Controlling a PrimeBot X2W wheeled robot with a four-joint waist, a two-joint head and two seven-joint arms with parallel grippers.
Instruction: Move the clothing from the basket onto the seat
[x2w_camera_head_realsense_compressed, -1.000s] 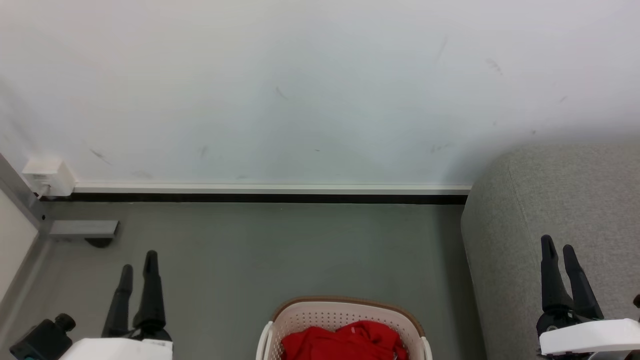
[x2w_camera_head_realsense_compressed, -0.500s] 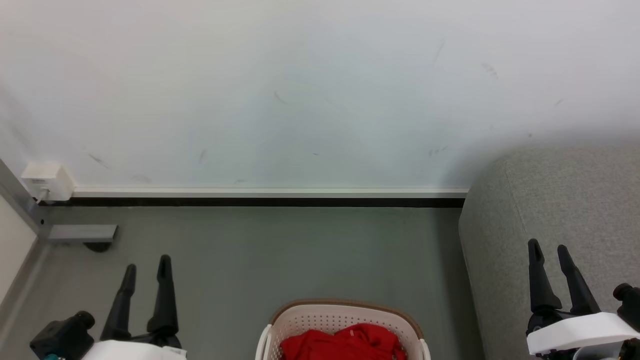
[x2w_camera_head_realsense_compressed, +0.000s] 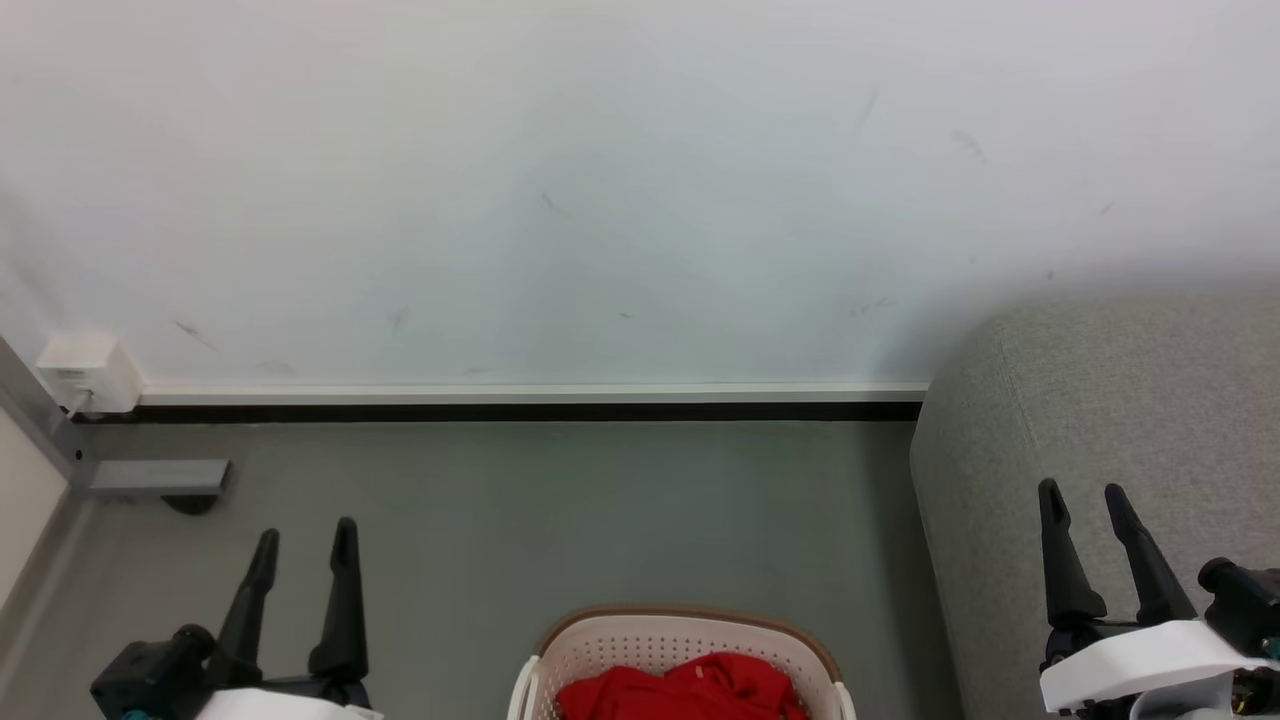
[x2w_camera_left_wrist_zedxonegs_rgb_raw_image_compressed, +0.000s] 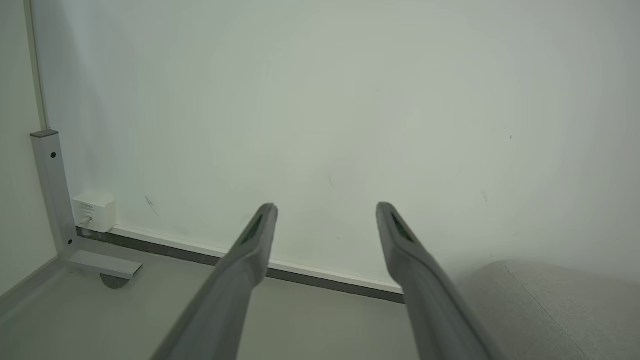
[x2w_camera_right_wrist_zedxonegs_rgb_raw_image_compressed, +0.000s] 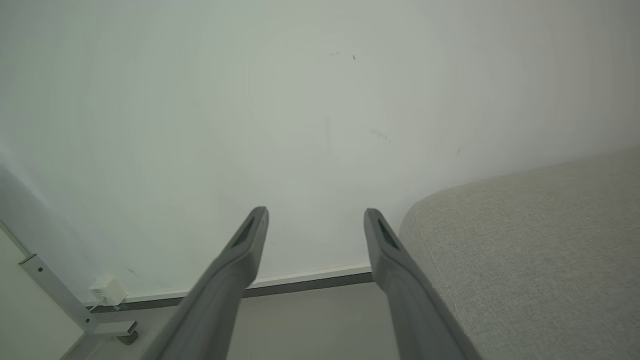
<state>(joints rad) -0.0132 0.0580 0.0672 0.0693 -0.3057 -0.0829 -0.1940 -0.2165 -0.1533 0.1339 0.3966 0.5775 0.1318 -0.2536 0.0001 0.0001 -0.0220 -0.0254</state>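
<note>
Your left tool (x2w_camera_head_realsense_compressed: 307, 530) hangs over the grey floor (x2w_camera_head_realsense_compressed: 560, 500), left of the laundry basket (x2w_camera_head_realsense_compressed: 640, 640), with its two fingers spread wide and nothing between them. Your right tool (x2w_camera_head_realsense_compressed: 1082, 490) sits in front of the rounded end of the sofa (x2w_camera_head_realsense_compressed: 1120, 400), also spread and empty. Both point toward the wall (x2w_camera_head_realsense_compressed: 600, 200), not down at the work.

The clothing (x2w_camera_head_realsense_compressed: 680, 690) lies heaped inside the laundry basket at the bottom middle of the head view, between the two tools and nearer to you than their fingertips. The frame cuts off the near part of the basket, so you cannot tell how deep the heap goes. No red fabric lies on the part of the sofa that shows.

Expect the fabric to be light, limp and easily bunched. It will likely sag and trail below whatever point you pinch, and one garment may drag another up with it. A raised fold near the top of the heap looks like the best hold, because the fingers can close over doubled cloth there. A flat single layer could slip out.

Take a deep bite and lift well above the brown rim before swinging right toward the sofa. The basket itself looks light, so a trailing hem that snags on the rim or a handle could tug it along.
</note>
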